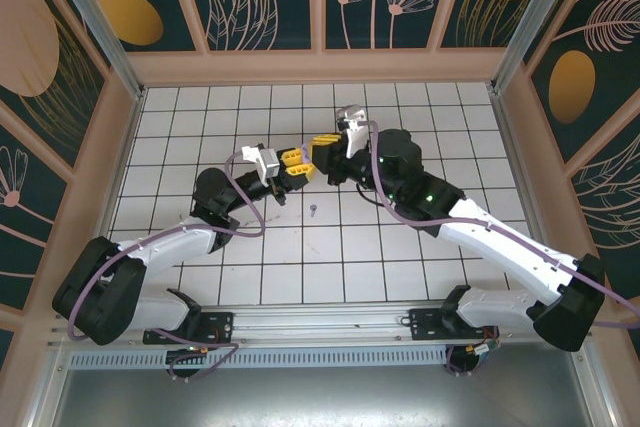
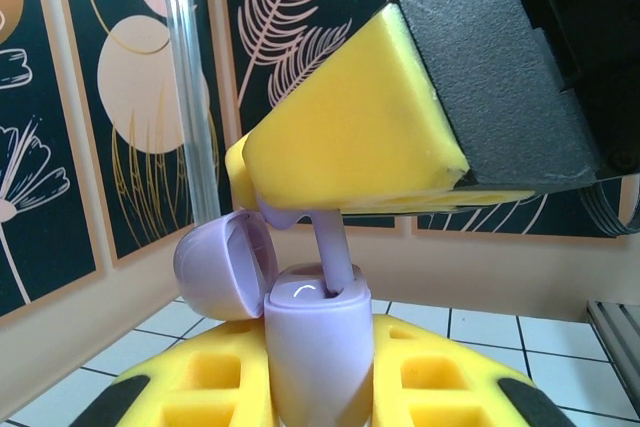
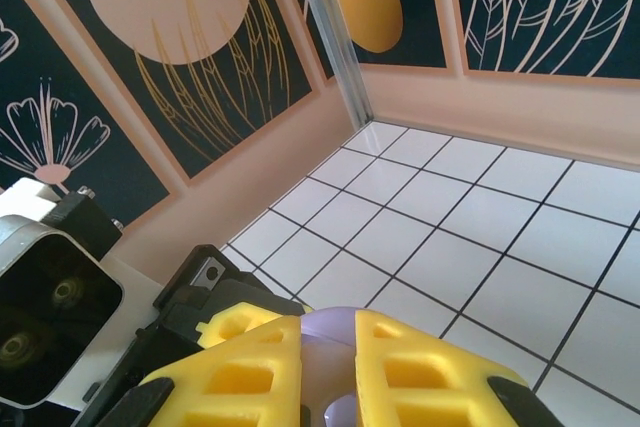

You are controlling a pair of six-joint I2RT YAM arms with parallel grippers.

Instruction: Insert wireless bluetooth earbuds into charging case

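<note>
Your left gripper (image 1: 293, 169) is pressed together on the lower body of the lilac case (image 2: 318, 347) and holds it upright in the air above the tiles (image 1: 330, 267), between the two arms. The lid (image 2: 222, 269) hangs open to the left on its hinge, so the opening step looks done. A lilac bud (image 2: 333, 247) stands stem-down over the mouth of the case. Its stem tip is at the rim, or just inside a slot, and most of the stem is above the case, so you should judge it started but not seated. Beside the stem, the other slot shows a glossy patch, and you cannot tell from here whether it is empty or filled. Below the grippers in the top view, a loose bud (image 1: 313, 210) lies on a tile. It is too small to be sure of, but it is probably the partner. Your right gripper (image 3: 327, 322) comes in from the right with its pads over the case, pinching the head of the lilac bud. In its own wrist view a lilac shape sits between its two yellow pads. So roughly half of one insertion is done. What is left is to press this bud fully home, let go of it, fetch the loose one and seat it too, then close the lid.
</note>
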